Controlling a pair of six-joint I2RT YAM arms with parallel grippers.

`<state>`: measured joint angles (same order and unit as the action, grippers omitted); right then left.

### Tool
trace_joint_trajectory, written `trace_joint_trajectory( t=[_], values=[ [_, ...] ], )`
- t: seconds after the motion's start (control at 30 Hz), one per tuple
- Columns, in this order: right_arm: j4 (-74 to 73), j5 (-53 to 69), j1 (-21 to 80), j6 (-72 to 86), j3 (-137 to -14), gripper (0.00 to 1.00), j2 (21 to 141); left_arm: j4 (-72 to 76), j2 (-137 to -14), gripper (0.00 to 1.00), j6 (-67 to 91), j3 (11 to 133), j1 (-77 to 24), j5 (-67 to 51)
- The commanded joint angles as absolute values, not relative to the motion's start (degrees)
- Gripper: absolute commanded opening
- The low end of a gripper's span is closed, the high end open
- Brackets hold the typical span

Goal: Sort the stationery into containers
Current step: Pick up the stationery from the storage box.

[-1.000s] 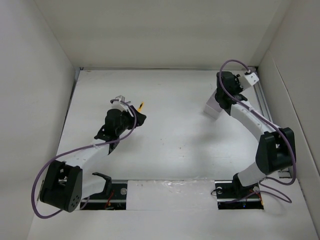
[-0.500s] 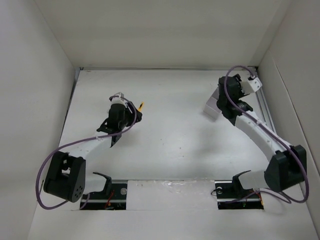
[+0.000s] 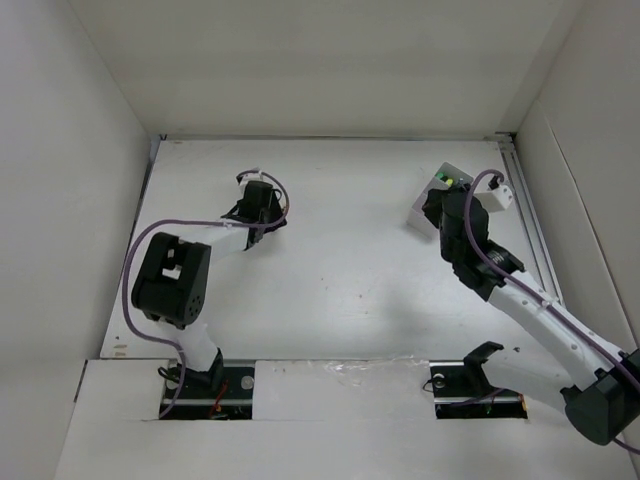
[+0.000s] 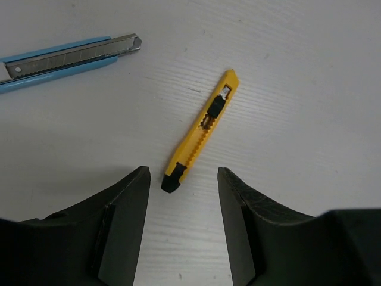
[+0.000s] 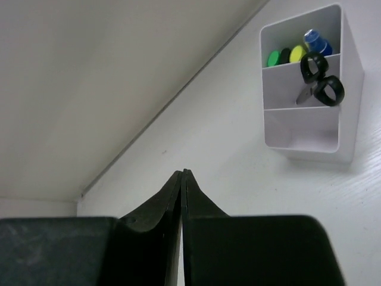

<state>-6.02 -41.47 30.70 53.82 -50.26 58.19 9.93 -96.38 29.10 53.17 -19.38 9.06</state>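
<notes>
Left jaws apart, still at back of bench, left of centre, black end of yellow cutter (image 4: 201, 132) between them; blue cutter (image 4: 59, 59) lies apart. Right jaws together, backed off far-right box (image 5: 303, 128), scissors (image 5: 319, 81) + markers (image 5: 286, 55) inside. Yellow cutter prob. next.

Robot lab test booth: white tabletop (image 3: 350, 290) boxed by plain walls (image 3: 330, 70) on three edges; left arm (image 3: 172, 283) and right arm (image 3: 530, 305) bolted at near edge.
</notes>
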Motion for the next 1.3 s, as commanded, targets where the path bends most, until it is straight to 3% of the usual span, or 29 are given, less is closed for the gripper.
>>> trace_joint_trajectory(
  t=[0.0, 0.07, 0.1, 0.23, 0.47, 0.67, 0.83, 0.87, 0.93, 1.1, 1.27],
  values=[
    [-4.48, -36.83, 32.08, 54.32, -49.75, 0.09, 56.51, 6.77, -100.0, 0.46, 26.72, 56.69, -18.9, 11.87],
    [-3.96, -34.9, 32.61, 54.32, -49.75, 0.18, 57.12, 6.77, -101.16, 0.46, 25.94, 58.35, -18.9, 11.08],
    [-3.35, -34.28, 32.61, 54.32, -49.75, 0.29, 57.13, 7.29, -101.68, 0.46, 25.93, 58.36, -18.9, 11.07],
    [-2.64, -32.87, 34.54, 53.7, -49.75, 0.43, 58.8, 6.25, -104.4, 0.44, 24.79, 61.34, -18.9, 11.07],
    [-2.11, -32.17, 36.3, 53.18, -50.27, 0.44, 60.02, 2.91, -107.49, 0.28, 23.73, 64.24, -19.42, 9.84],
    [-1.59, -33.31, 36.83, 53.17, -50.27, 0.47, 60.03, 1.15, -107.49, 0.31, 23.73, 64.25, -20.21, 11.24],
    [-1.58, -33.31, 36.83, 52.65, -50.89, 0.47, 60.56, -5.79, -111.0, 0.32, 24.26, 68.28, -24.08, 22.47],
    [-1.58, -33.31, 36.83, 52.65, -50.89, 0.47, 60.56, -6.5, -111.01, 0.18, 25.04, 68.81, -24.87, 23.46],
    [-1.58, -33.31, 36.83, 52.65, -50.37, 0.47, 59.95, -6.5, -111.01, 0.0, 26.19, 68.82, -24.87, 23.47],
    [-1.05, -32.08, 35.78, 52.65, -49.83, 0.48, 59.94, -3.09, -106.62, 0.0, 26.72, 64.62, -24.87, 18.56],
    [-0.53, -30.41, 34.63, 53.17, -49.31, 0.39, 59.94, 4.47, -96.7, 0.0, 27.33, 57.05, -24.87, 8.01]
  ],
)
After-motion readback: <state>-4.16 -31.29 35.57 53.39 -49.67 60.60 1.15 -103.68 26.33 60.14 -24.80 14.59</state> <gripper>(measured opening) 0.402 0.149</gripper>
